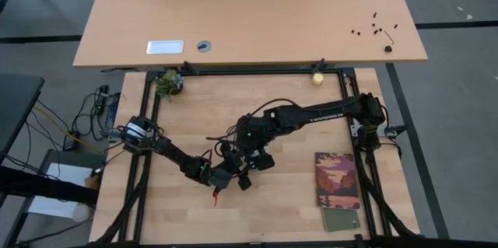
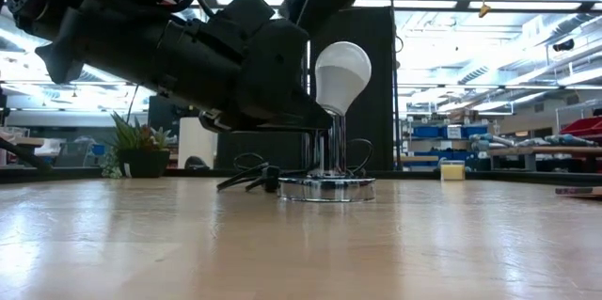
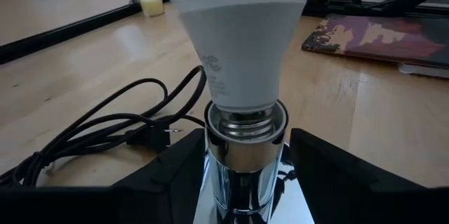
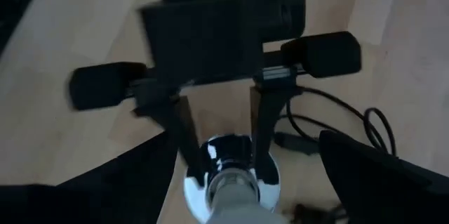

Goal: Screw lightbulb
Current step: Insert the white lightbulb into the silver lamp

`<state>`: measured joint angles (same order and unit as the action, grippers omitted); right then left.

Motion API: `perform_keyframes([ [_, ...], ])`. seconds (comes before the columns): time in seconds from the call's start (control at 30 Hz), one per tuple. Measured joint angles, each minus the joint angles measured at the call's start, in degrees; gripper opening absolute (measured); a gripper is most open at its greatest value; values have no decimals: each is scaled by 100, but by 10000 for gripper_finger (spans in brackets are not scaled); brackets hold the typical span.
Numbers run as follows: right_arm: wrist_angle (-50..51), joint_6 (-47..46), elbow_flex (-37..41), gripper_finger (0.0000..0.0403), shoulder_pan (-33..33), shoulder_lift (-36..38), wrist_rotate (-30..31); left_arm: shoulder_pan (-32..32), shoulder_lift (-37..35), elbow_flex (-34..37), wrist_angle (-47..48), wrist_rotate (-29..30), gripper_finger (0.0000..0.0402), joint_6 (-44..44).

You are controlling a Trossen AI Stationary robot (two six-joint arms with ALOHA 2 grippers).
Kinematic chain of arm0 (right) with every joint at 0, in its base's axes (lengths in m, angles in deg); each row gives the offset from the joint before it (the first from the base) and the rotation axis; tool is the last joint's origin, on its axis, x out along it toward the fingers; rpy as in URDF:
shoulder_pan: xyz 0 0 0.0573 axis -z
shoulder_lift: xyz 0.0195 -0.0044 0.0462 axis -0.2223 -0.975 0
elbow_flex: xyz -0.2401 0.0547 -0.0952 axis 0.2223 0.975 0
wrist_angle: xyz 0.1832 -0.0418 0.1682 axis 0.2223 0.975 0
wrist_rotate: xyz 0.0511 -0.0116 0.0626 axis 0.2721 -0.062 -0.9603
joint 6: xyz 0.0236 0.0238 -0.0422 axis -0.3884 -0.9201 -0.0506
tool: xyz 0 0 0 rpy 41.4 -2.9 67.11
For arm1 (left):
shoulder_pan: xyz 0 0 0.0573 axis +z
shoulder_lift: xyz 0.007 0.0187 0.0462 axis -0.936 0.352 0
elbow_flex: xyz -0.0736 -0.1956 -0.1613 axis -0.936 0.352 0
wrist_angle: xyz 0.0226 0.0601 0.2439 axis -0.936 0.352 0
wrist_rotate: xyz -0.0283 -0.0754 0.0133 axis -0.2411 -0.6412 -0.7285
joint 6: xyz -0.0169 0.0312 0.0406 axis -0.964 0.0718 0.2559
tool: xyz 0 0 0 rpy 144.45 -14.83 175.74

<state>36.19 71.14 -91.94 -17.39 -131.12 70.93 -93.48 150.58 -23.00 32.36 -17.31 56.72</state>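
The white lightbulb [image 2: 341,72] stands upright with its screw base in the chrome socket [image 3: 245,136] of a small lamp stand. The stand's round silver base disc [image 2: 326,188] rests on the wooden table. My left gripper [image 3: 245,182] comes in low from the table's left and is part open around the socket's stem below the bulb. My right gripper [image 4: 242,178] hangs above the bulb, pointing steeply down. Its fingers are spread wide and touch nothing. In the high view both grippers [image 1: 243,166] cover the lamp. My left gripper has the chrome stem [image 3: 242,161] just below the socket rim between its two fingers [image 3: 179,175], one on each side. The fingers come nearly level from the table's left and lie across the upright stem. The lamp stands on its disc on the table.
A black cord and plug [image 3: 119,129] lie on the table beside the lamp. A booklet [image 1: 337,178] and a green card [image 1: 342,219] lie at the right. A yellowish candle [image 1: 317,78] and a small plant [image 1: 167,83] sit at the far edge.
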Motion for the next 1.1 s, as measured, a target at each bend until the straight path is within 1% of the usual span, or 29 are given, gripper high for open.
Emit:
perform_keyframes([
  [0.27,1135,49,-33,354,10,415,25,-8,0,2,1,-49,214,-20],
  [0.4,1254,217,220,354,-10,556,366,-8,0,2,28,-49,214,-20],
  [0.63,1227,419,702,354,93,703,475,-8,2,2,130,-202,214,-24],
  [0.8,774,644,1225,354,170,701,494,-8,2,2,124,-202,214,-26],
  [0.87,416,694,1386,354,178,701,492,-8,2,2,124,-200,214,-28],
  [1.0,-33,820,1526,356,136,699,472,-8,2,2,114,-199,214,-28],
  [1.1,-181,890,1525,361,38,699,452,-8,2,2,112,-195,214,-31],
])
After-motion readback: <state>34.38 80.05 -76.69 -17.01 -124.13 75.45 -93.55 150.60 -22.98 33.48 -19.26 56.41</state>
